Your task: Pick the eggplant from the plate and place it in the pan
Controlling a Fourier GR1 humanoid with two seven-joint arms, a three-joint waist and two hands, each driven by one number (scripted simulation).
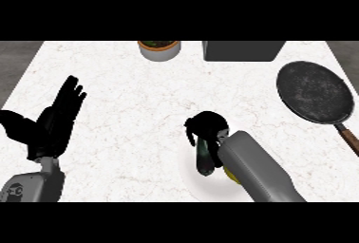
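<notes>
the tabletop [126, 95] is a white surface with faint marbling, seen from steeply above.

right hand [205, 124]: positioned above the upper edge of the plate [210, 190], near the centre of the view. its black fingers are curled downward around the upper end of the eggplant [204, 159]. the grey right forearm runs from the lower edge of the view up to this hand and covers the right part of the plate.

eggplant: a dark, elongated item lying on the plate, its lower end pointing toward the lower edge of the view. its upper end is hidden under the curled fingers. whether it is lifted off the plate or resting on it cannot be determined. a small yellow patch shows beside it at the forearm's edge; its identity cannot be determined.

plate: white, low in contrast against the tabletop, located at lower centre.

pan [314, 92]: dark and round, located at the right side, well apart from the plate. its brown handle [348, 137] extends toward the lower right edge.

left hand [60, 118]: at the left side, open, fingers straight and pointing up, holding nothing, resting.

far edge: a pale round pot [160, 49] with dark contents, and a dark grey box [243, 50] to its right.
</notes>
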